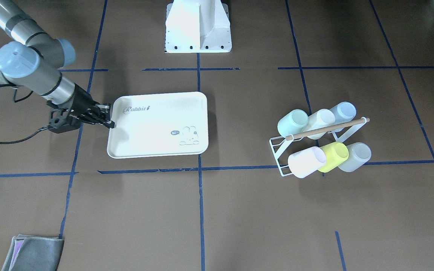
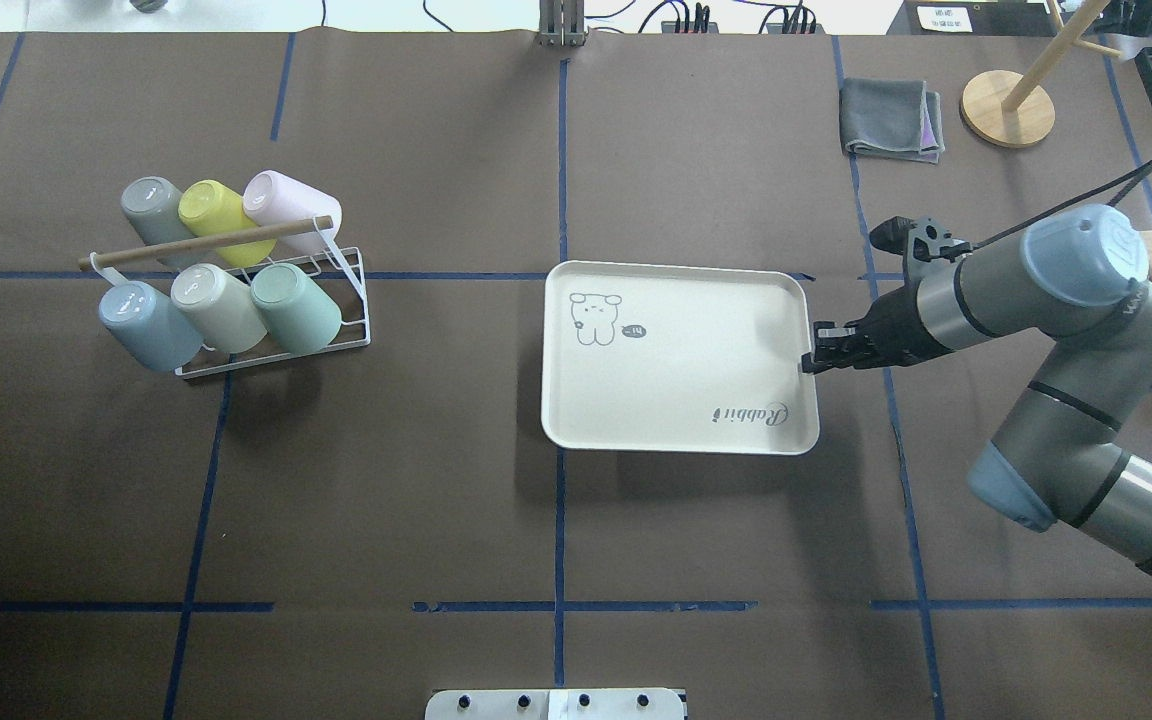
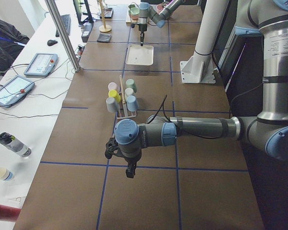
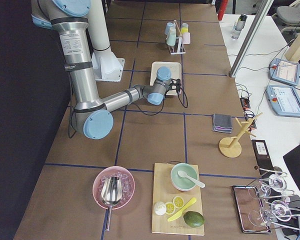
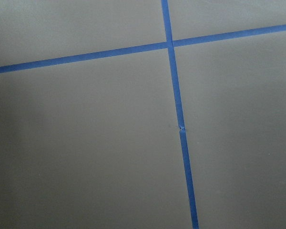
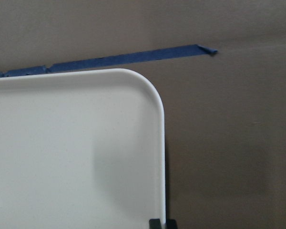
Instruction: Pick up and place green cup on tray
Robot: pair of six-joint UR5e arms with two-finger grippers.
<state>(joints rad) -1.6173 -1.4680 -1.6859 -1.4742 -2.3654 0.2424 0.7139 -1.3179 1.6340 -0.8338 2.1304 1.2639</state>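
Observation:
The green cup (image 2: 294, 307) is pale mint and lies on its side in a white wire rack (image 2: 351, 262) at the table's left, rightmost in the near row; it also shows in the front-facing view (image 1: 291, 122). The cream tray (image 2: 676, 400) with "Rabbit" script is held up above the table's middle, well apart from the cup. My right gripper (image 2: 808, 362) is at the tray's right rim (image 6: 161, 143), with its fingertips (image 6: 155, 223) closed over the rim. My left gripper (image 3: 130, 171) shows only in the exterior left view, well above bare table near that end; I cannot tell whether it is open.
The rack also holds blue (image 2: 143, 325), cream (image 2: 216, 307), grey, yellow-green (image 2: 211, 210) and pink cups under a wooden rod. A folded grey cloth (image 2: 891, 120) and a wooden stand (image 2: 1008, 95) sit at the far right. The robot base (image 1: 198, 26) stands on the near side of the tray.

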